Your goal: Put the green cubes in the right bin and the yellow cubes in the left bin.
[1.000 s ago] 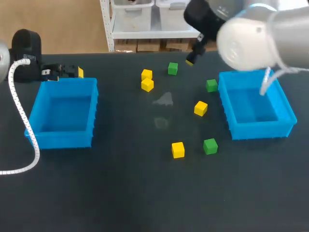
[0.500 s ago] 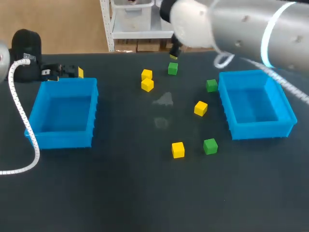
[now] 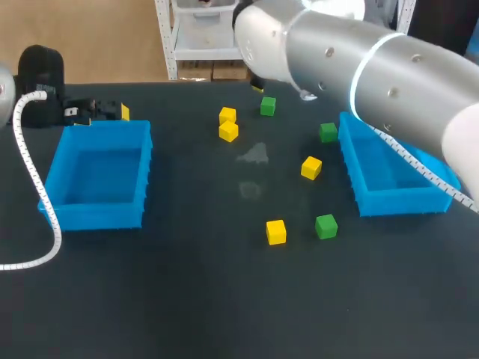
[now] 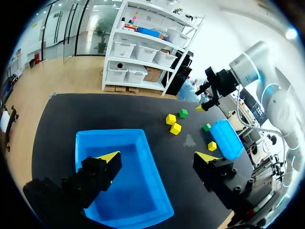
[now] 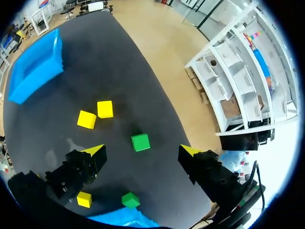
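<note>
Green: the far green cube (image 3: pixel 268 106) lies near the table's (image 3: pixel 165 299) far edge. The middle green cube (image 3: pixel 328 132) is just beside the right bin's (image 3: pixel 393 203) far left corner. The near green cube (image 3: pixel 325 226) is near that bin's front left corner.
Yellow: the far yellow cube (image 3: pixel 227 115) and second yellow cube (image 3: pixel 228 132) lie just beside each other, left of the far green cube. The middle yellow cube (image 3: pixel 311 167) lies left of the right bin. The near yellow cube (image 3: pixel 275 232) is just beside the near green cube.
Placement: all seven cubes lie on the table, outside both bins.
Right arm (image 3: pixel 359 67): comes in from the right, crosses over the right bin and ends above the far middle of the table.
Right gripper (image 5: pixel 141 148): fingers spread wide, holding nothing; the far green cube lies ahead of it, in line with the gap and untouched.
Left gripper (image 4: pixel 158 156): fingers wide apart, gripping nothing, with the left bin (image 3: pixel 101 217) under and ahead of it.
</note>
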{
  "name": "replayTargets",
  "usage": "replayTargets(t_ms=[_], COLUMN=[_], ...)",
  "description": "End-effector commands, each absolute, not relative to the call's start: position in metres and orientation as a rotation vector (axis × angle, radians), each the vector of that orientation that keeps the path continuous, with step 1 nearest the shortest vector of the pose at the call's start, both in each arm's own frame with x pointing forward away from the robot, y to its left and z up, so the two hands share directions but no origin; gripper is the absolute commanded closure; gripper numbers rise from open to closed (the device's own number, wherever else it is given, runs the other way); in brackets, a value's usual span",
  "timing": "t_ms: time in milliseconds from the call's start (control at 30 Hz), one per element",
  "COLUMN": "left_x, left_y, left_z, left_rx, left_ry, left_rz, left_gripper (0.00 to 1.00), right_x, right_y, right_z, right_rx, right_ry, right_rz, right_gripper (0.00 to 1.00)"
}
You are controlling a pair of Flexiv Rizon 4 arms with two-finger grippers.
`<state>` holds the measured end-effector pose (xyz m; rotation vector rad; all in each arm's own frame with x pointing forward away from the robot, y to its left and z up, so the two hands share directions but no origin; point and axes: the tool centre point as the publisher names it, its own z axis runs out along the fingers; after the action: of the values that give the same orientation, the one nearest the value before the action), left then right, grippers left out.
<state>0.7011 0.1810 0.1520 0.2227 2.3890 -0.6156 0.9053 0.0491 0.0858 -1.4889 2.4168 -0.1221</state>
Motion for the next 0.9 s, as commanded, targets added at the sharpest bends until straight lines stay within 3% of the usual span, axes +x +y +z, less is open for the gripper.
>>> replayTargets(t_ms=[33,900], left_x=[0.7,0.7], left_y=[0.184,0.184], left_z=[0.15,0.15], left_rx=[0.228,0.228], left_ry=[2.379,2.379], left_rz=[-0.629,-0.629], left_gripper=[0.0,0.0], right_x=[0.923,0.92], right_y=[0.057,0.059], right_z=[0.078,0.028], right_rx=[-1.59,-1.551], right_ry=[2.644,2.762], right_rz=[-0.195,-0.12], right_gripper=[0.0,0.0])
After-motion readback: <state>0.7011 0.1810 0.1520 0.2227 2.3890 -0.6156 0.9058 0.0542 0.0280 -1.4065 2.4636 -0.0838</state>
